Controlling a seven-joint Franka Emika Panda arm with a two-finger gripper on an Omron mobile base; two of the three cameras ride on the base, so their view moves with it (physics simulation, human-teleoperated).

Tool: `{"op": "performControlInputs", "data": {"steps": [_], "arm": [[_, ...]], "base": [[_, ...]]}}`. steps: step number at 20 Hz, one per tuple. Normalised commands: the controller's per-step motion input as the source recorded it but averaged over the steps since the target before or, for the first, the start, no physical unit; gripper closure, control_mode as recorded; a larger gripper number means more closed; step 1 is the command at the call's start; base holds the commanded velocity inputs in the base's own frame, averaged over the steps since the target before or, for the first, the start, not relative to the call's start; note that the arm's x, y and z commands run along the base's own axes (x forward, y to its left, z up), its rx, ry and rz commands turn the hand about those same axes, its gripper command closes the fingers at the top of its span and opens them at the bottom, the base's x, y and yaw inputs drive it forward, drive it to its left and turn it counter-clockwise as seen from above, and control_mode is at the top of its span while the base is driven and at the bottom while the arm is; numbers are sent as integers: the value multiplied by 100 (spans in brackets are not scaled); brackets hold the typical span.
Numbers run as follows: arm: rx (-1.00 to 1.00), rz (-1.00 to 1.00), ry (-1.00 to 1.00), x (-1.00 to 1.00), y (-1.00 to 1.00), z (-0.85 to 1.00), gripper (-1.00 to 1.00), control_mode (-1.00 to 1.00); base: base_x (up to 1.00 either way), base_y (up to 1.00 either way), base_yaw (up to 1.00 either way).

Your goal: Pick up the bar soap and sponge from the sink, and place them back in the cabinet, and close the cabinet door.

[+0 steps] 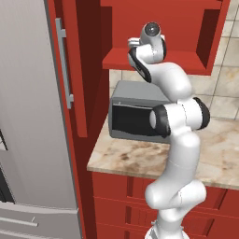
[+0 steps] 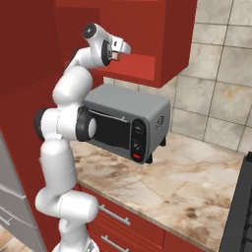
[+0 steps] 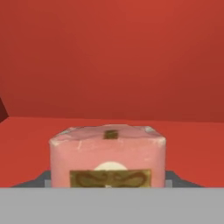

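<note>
The bar soap (image 3: 107, 151), a pink block with a gold label, sits between my fingertips, and my gripper (image 3: 108, 181) is shut on it. It hangs just above the red shelf (image 3: 26, 140) inside the cabinet (image 1: 163, 18). In the right base view the gripper (image 2: 119, 50) reaches over the shelf's front edge (image 2: 140, 69), a sliver of soap (image 2: 116, 55) showing at its tip. The cabinet door (image 1: 78, 84) stands open to the left, its grey bar handle (image 1: 64, 60) facing the fridge. The sponge and the sink are out of view.
A grey toaster oven (image 1: 135, 116) stands on the marble counter (image 2: 172, 177) right under the cabinet shelf. The tall grey fridge (image 1: 28, 116) is at the left. Red drawers (image 2: 123, 221) run below the counter, and a dark stove edge (image 2: 244, 206) shows at far right.
</note>
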Motion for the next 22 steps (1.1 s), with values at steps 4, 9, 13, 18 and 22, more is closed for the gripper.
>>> {"op": "performControlInputs", "data": {"steps": [4,9,13,18,22], "arm": [[0,0,0,12,0,0,100,-100],[0,0,0,0,0,0,-100,-100],[0,0,0,0,0,0,-100,-100],[0,0,0,0,0,0,-100,-100],[0,0,-6,-12,0,0,-100,-100]], "base": [[0,0,0],[0,0,0],[0,0,0],[0,0,0],[0,0,0]]}}
